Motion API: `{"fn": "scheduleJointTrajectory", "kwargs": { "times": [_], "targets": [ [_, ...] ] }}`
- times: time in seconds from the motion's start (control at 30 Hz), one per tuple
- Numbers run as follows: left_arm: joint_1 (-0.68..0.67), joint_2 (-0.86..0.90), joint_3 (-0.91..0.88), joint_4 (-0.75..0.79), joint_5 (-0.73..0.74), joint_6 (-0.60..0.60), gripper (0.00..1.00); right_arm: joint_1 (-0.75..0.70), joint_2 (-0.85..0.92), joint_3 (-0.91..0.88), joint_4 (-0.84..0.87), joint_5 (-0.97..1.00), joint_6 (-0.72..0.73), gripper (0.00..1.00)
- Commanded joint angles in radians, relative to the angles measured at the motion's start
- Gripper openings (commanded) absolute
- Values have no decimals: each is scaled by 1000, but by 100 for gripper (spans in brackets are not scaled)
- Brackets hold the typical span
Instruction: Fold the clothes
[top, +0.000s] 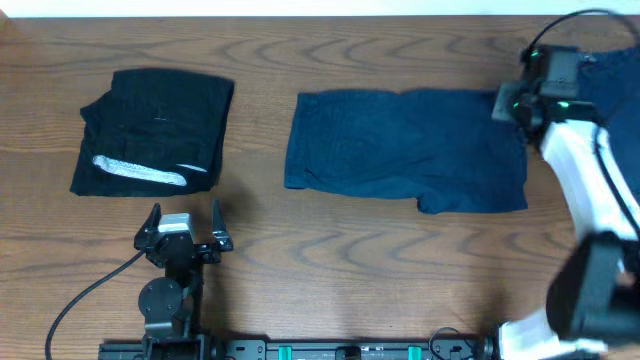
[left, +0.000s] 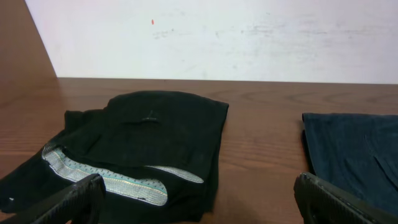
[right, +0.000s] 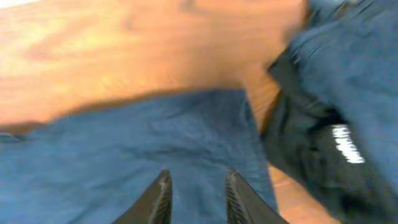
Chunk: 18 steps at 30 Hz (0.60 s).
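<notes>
The clothes lie in three places. A folded black garment (top: 155, 125) (left: 149, 134) with a whitish-grey band (top: 140, 172) (left: 106, 179) rests at the left. In the middle a navy garment (top: 400, 150) (right: 124, 149) (left: 354, 149) is spread flat. My right gripper (top: 512, 108) (right: 198, 175) hovers at its right edge, fingers parted, with only flat navy cloth showing in the gap. My left gripper (top: 185, 218) (left: 199, 194) stands wide open near the table's front, just short of the black garment.
A heap of more clothes sits at the far right: a navy piece (top: 612, 85) (right: 357, 62) over a black piece (right: 317, 162) with a small white mark (right: 345, 146). Bare wooden table (top: 330, 250) shows between the garments. A pale wall (left: 249, 37) rises behind the table.
</notes>
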Motion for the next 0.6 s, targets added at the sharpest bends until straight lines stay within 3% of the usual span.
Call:
{"fn": "scheduleJointTrajectory", "kwargs": {
  "times": [0.0, 0.27, 0.43, 0.5, 0.57],
  "targets": [
    [3, -6, -18, -36, -15, 13, 98, 4, -45, 6, -56, 3, -7, 31],
    [3, -6, -18, -27, -17, 29, 98, -12, 19, 2, -61, -5, -8, 34],
    [3, -6, -18, -38, -16, 29, 98, -35, 85, 2, -34, -89, -71, 45],
    [3, -5, -18, -38, -16, 29, 98, -40, 97, 2, -39, -92, -71, 57],
    [3, -5, -18, -34, -16, 29, 98, -40, 100, 2, -52, -91, -71, 61]
  ]
}}
